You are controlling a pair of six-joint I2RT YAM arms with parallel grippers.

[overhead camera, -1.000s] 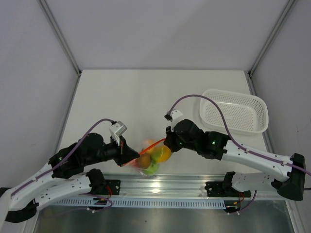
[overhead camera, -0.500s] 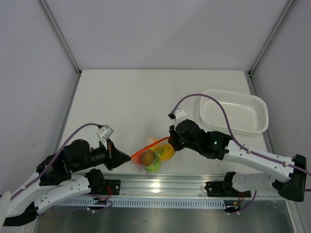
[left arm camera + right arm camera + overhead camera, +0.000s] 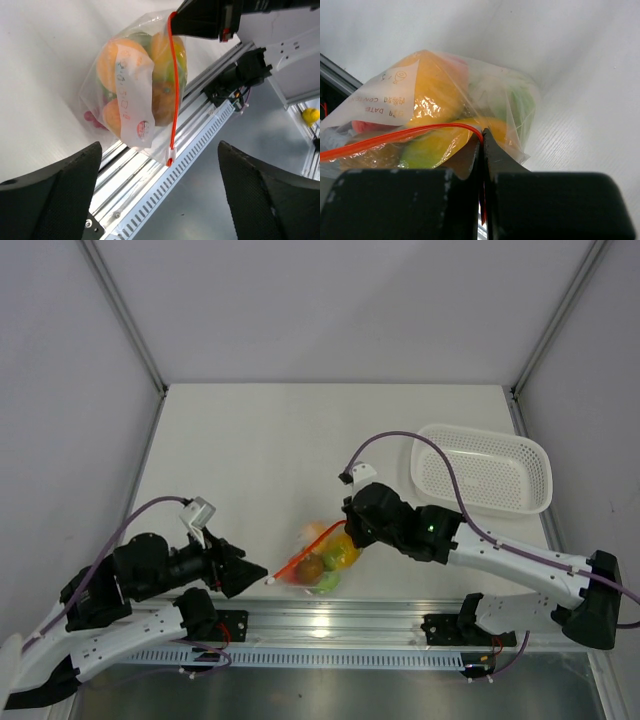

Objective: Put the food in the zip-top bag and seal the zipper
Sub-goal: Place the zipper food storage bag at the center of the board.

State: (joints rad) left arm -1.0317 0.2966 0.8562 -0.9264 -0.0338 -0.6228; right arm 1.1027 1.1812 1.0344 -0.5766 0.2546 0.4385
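Zip-top bag (image 3: 318, 562), clear crinkly plastic, stuffed with toy fruit (image 3: 120, 55): six o'clock edge of white table (image 3: 260, 440) | right gripper (image 3: 482, 145) pinches red-orange zipper (image 3: 173, 90) end | left gripper (image 3: 248, 572) wide, empty, at bag's eight o'clock | risk: weight drags strip free, bag drops.

Bright, even light; soft shadows; small glare on the zip-top bag (image 3: 426, 106).
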